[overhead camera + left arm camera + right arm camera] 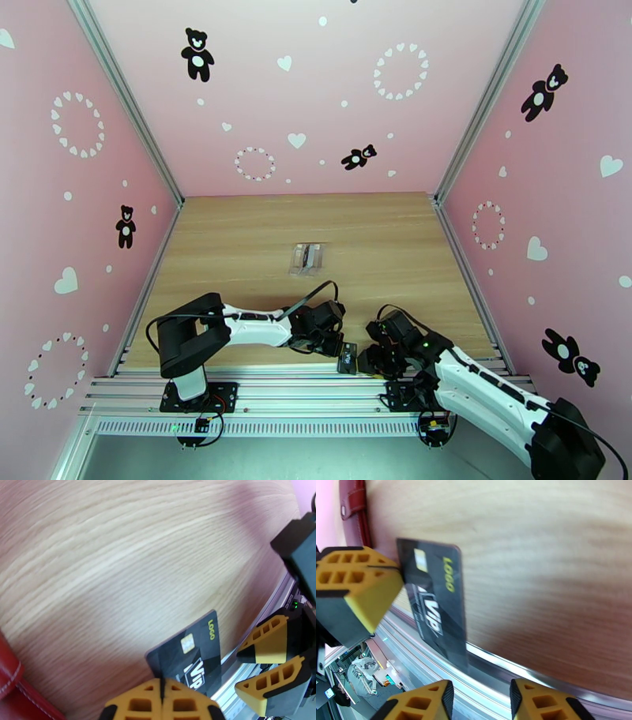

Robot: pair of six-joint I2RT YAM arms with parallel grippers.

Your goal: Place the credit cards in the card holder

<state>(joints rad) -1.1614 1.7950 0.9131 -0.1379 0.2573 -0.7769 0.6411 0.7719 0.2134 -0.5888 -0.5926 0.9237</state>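
Note:
My left gripper (162, 693) is shut on the edge of a dark credit card (193, 653) that has a chip and yellow and white lettering. It holds the card (347, 358) over the table's near edge. My right gripper (480, 701) is open, and the card's (434, 602) lower corner hangs just in front of its gap. In the top view my right gripper (367, 361) sits just right of the card. The dark-red card holder (10, 685) lies on the wood beside my left gripper, and its stitched edge (353, 507) shows at the top left of the right wrist view.
A clear plastic tray (306, 259) lies at the table's middle. Metal rails (276, 387) run along the near edge under both grippers. Pink walls close in the left, right and far sides.

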